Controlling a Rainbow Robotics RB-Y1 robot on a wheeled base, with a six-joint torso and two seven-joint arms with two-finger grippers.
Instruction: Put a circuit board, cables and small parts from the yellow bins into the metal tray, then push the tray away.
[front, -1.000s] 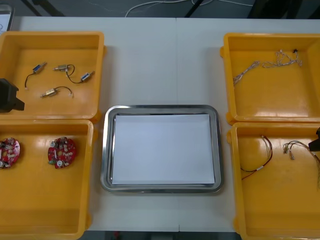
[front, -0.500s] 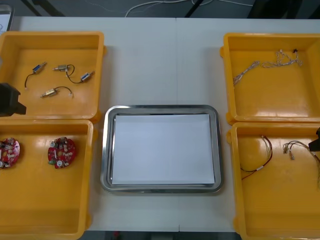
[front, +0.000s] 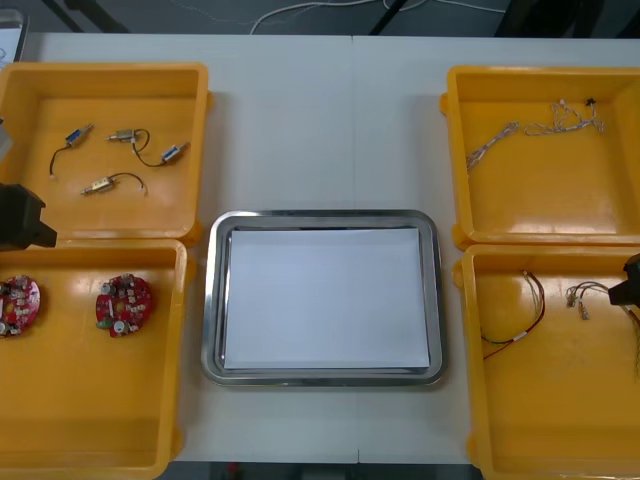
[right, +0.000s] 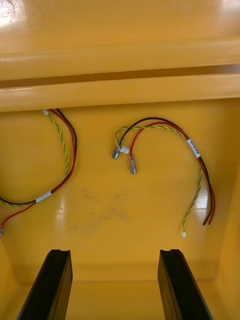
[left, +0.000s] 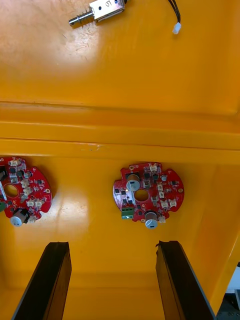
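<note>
My left gripper (front: 22, 218) hangs at the table's left edge, over the wall between the two left yellow bins. In the left wrist view it (left: 112, 285) is open, with a round red circuit board (left: 148, 191) on the bin floor just beyond the fingers and a second board (left: 22, 190) off to one side. The front view has both boards (front: 124, 304) (front: 15, 305) in the near left bin. My right gripper (front: 622, 288) is over the near right bin, open (right: 115, 287) above red and yellow cables (right: 194, 148) (right: 44, 196). The metal tray (front: 213, 300), white inside, holds nothing.
The far left bin (front: 195, 150) holds several small metal parts (front: 120, 160) with black cables. The far right bin (front: 460, 150) holds a thin pale twisted cable (front: 530, 128). The near right bin (front: 470, 380) has its cables (front: 520, 318) toward its far side. Bare table lies beyond the tray.
My left gripper has moved from over the far left bin toward the near bin with the boards. My right gripper has shifted slightly. Nothing else moved.
</note>
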